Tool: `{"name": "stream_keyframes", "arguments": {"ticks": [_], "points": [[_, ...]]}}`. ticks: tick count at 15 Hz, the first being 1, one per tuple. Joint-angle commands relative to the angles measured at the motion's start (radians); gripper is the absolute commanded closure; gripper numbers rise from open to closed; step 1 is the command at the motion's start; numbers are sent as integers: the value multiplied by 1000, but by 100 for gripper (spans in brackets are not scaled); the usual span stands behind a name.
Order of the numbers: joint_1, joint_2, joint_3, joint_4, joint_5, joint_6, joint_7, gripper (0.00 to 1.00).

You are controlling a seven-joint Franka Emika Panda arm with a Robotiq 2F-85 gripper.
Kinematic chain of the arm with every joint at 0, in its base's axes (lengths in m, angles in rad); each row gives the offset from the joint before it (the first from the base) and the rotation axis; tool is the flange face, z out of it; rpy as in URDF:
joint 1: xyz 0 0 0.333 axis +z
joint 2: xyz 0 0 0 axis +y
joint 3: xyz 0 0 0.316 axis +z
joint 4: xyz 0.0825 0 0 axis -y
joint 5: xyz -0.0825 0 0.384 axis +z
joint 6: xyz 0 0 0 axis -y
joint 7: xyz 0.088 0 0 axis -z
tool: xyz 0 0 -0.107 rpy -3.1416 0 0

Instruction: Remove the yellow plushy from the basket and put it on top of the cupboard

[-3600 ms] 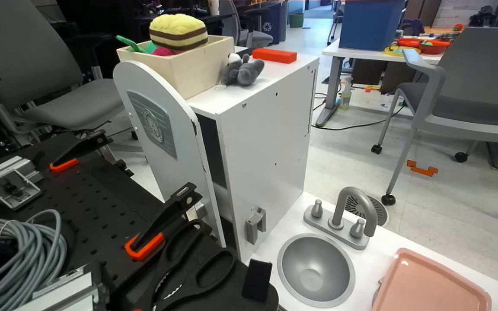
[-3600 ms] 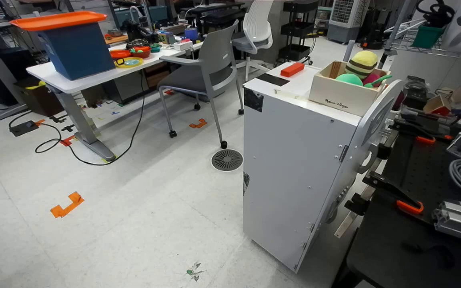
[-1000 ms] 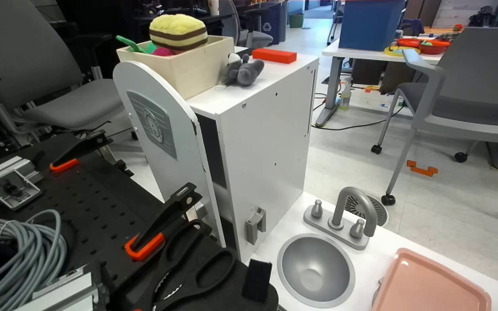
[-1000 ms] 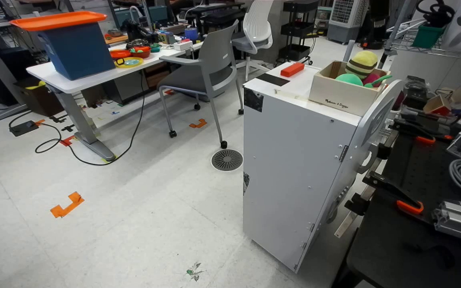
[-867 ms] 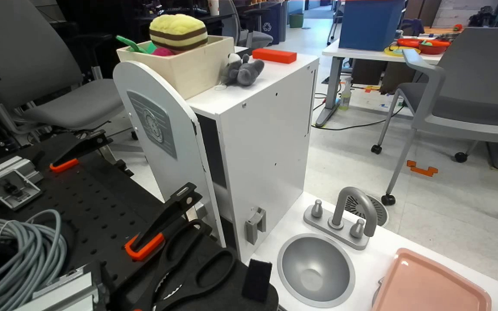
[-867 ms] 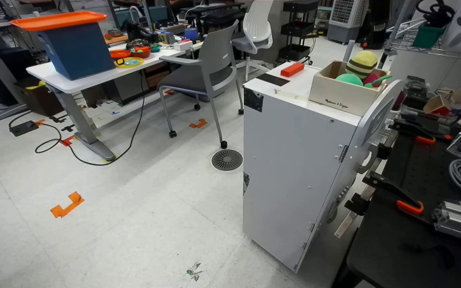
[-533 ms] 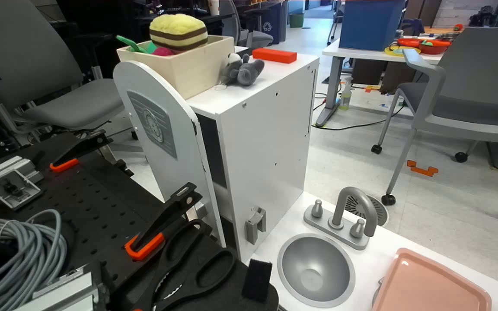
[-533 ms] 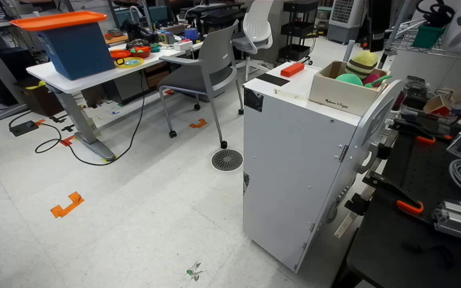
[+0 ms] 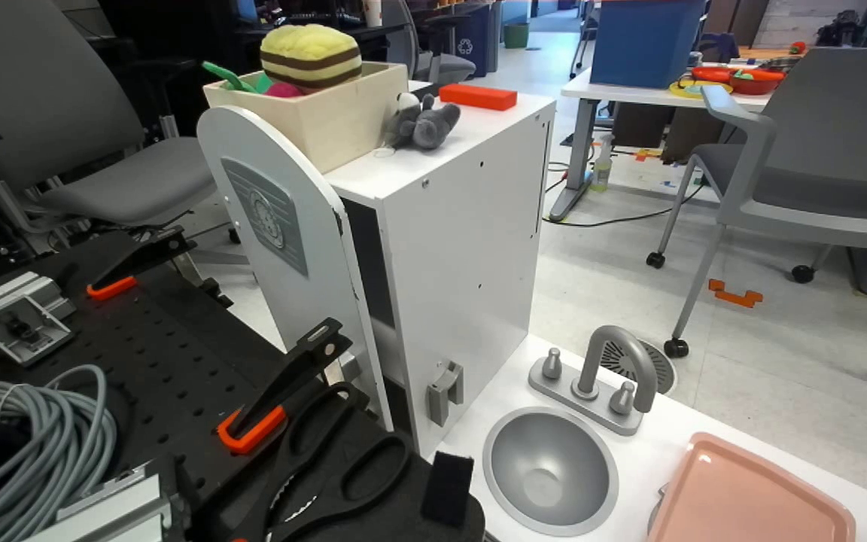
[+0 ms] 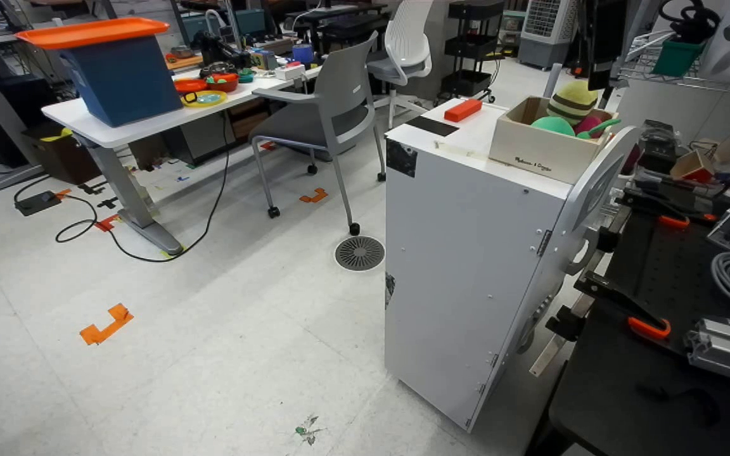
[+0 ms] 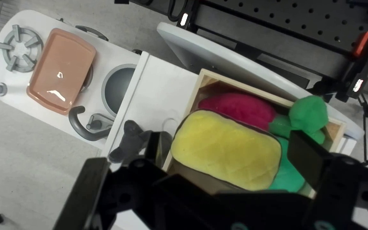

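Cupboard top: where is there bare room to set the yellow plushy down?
On the cupboard, one bare patch lies between the red block and the basket; another is bordered by the basket, the grey toy and the edge above the sink. The basket is crowded: yellow plushy, pink toy and green plush share it.

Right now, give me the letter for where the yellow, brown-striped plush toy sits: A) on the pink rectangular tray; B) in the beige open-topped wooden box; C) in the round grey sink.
B: both exterior views show the yellow plush toy sticking up out of the beige box, and the wrist view looks down on it there.
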Motion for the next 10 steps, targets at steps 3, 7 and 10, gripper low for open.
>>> {"name": "stream_keyframes", "arguments": {"ticks": [3,7,10], "points": [[-15,-9,-13,-3,19,71,-89,0],[-23,5,-17,18,34,70,-114,0],[-20,-7,-14,4,29,55,-114,0]]}}
